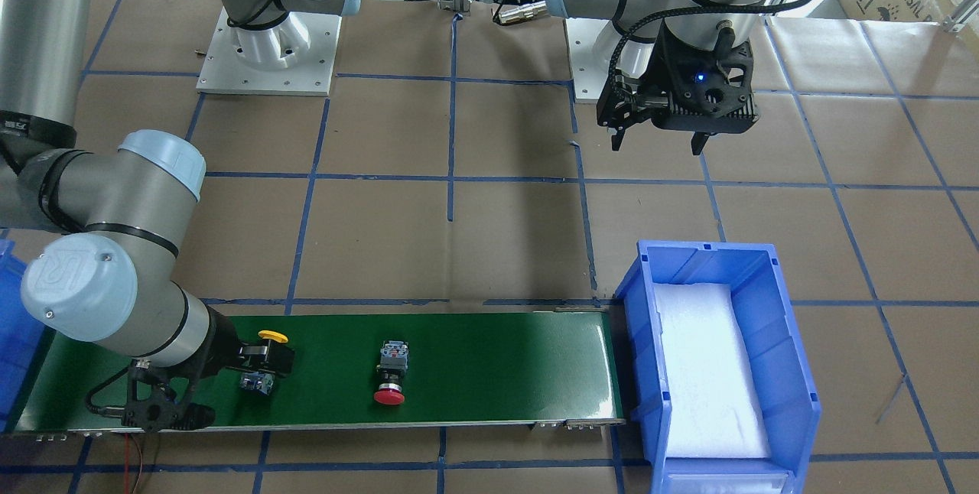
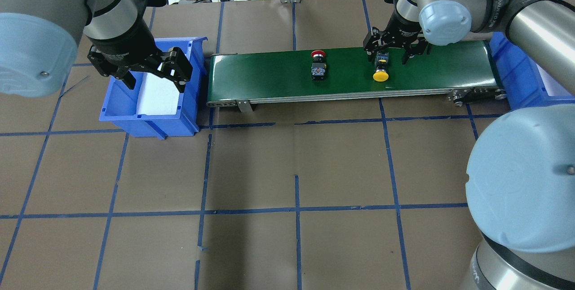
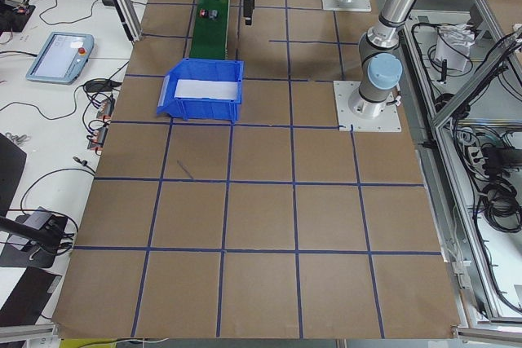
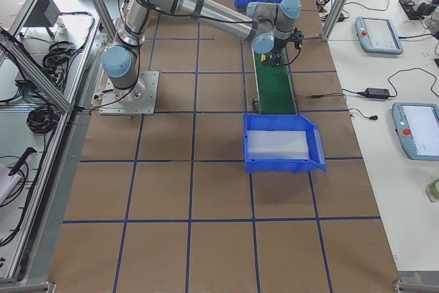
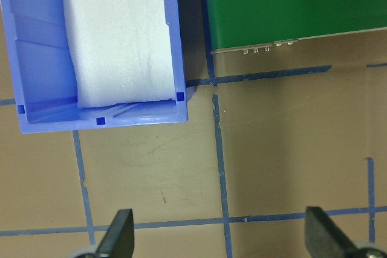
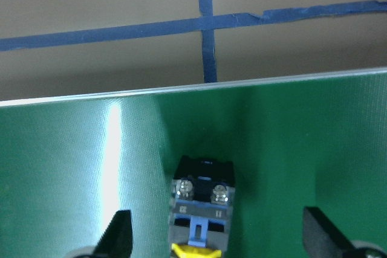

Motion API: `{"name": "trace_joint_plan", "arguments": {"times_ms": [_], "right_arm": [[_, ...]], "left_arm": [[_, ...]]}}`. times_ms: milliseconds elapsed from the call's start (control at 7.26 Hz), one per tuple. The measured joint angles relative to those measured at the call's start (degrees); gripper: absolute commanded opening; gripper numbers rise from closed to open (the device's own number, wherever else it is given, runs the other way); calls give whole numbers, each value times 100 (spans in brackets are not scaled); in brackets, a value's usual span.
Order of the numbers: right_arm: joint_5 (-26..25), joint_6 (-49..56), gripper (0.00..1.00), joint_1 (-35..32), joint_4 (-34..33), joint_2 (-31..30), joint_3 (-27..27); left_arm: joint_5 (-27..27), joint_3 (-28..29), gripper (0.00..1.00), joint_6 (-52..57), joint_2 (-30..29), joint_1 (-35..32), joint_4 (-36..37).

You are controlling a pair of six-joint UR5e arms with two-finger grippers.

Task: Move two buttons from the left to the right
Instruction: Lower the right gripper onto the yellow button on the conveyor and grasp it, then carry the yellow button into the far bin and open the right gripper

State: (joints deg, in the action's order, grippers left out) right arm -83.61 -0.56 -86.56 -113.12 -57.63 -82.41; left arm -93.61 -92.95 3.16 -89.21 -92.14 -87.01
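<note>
Yellow button on its side on green conveyor belt, toward belt's right end, cap facing robot-side edge.
Right gripper low over it, jaws apart, one finger either side of block body, gap on both sides.
Red button on its side near belt middle, cap toward far edge.
Left gripper jaws apart, empty, above desk on robot side of blue bin at belt's left end.
White foam pad lies in bin.
</note>
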Motion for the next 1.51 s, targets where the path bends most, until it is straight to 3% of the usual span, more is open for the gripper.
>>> {"name": "trace_joint_plan", "arguments": {"times_ms": [138,275,964,1514], "right_arm": [[-8,-14,73,-1,3,40,-6],[-23,-17,26,-1,6,68,-1],[-385,77,13,25,115,82,234],[-874,667,12,413,1315,50,1206]], "left_arm": [[-2,-2,100,0,0,1,0],[-6,-3,100,0,0,2,-2],[-6,-3,100,-1,0,3,-31],[-8,-3,100,0,0,4,-43]]}}
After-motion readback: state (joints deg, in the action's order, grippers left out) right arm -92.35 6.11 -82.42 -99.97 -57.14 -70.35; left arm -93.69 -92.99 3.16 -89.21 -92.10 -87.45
